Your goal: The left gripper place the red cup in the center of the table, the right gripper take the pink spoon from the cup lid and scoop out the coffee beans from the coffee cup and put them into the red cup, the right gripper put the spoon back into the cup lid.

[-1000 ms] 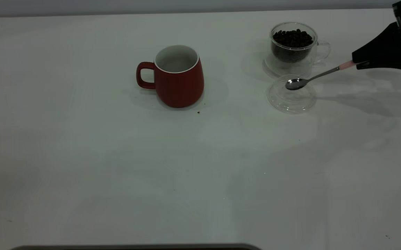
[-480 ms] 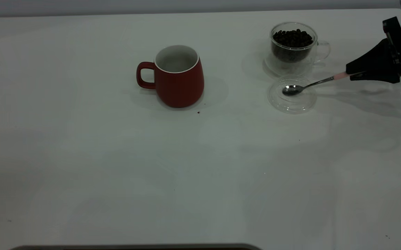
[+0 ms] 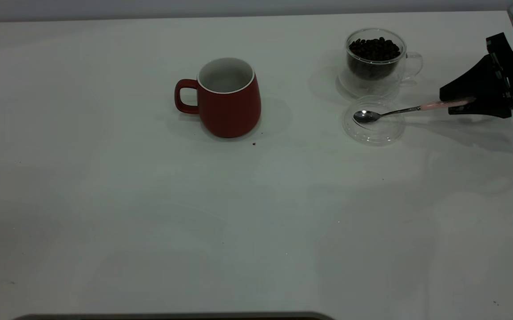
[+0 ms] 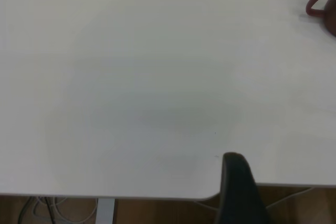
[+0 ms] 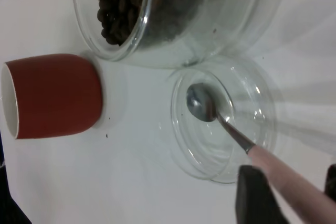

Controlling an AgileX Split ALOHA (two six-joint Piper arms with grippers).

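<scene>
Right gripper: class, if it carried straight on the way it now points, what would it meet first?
Probably the cup lid: the right gripper points along the pink spoon, whose bowl lies in that lid. Depth is uncertain.

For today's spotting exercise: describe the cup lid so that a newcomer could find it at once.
On the white table, look right of the red cup to the coffee cup of beans. The cup lid lies just in front: a flat clear disc holding the pink spoon's bowl.
</scene>
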